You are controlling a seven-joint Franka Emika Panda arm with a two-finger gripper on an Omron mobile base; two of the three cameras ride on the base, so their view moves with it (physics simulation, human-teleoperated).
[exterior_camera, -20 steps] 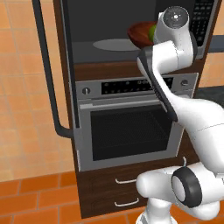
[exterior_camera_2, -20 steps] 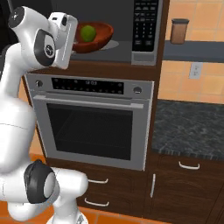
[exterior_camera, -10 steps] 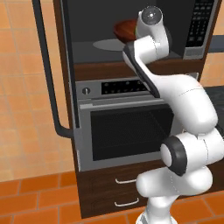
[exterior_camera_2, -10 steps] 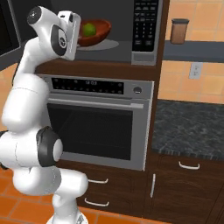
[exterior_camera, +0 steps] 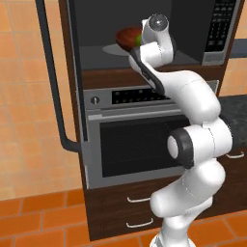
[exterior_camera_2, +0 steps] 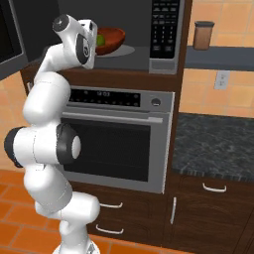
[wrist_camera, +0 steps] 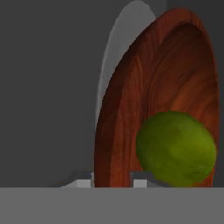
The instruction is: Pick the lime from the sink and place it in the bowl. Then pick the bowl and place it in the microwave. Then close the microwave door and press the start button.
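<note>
My gripper (wrist_camera: 113,180) is shut on the rim of the reddish-brown bowl (wrist_camera: 166,87), one fingertip on each side of it. The green lime (wrist_camera: 177,148) lies inside the bowl. The bowl (exterior_camera: 125,37) with the lime (exterior_camera: 139,38) is held inside the dark cavity of the microwave (exterior_camera: 193,34), just over the glass turntable (exterior_camera: 112,49). From the right I see the bowl (exterior_camera_2: 112,38) and lime (exterior_camera_2: 100,38) beside my hand. The microwave door (exterior_camera: 50,82) stands open at the left. The sink is out of view.
The black keypad (exterior_camera_2: 164,25) sits right of the cavity. Below it is a steel oven (exterior_camera_2: 116,144) with a wide handle bar, then wooden drawers (exterior_camera: 132,212). A dark stone counter (exterior_camera_2: 213,144) lies at the right, with a brown jar (exterior_camera_2: 203,35) on a shelf above.
The arm has swung across and carried the bowl with the lime deeper into the cavity, leftward in the left base view. The grip is unchanged.
</note>
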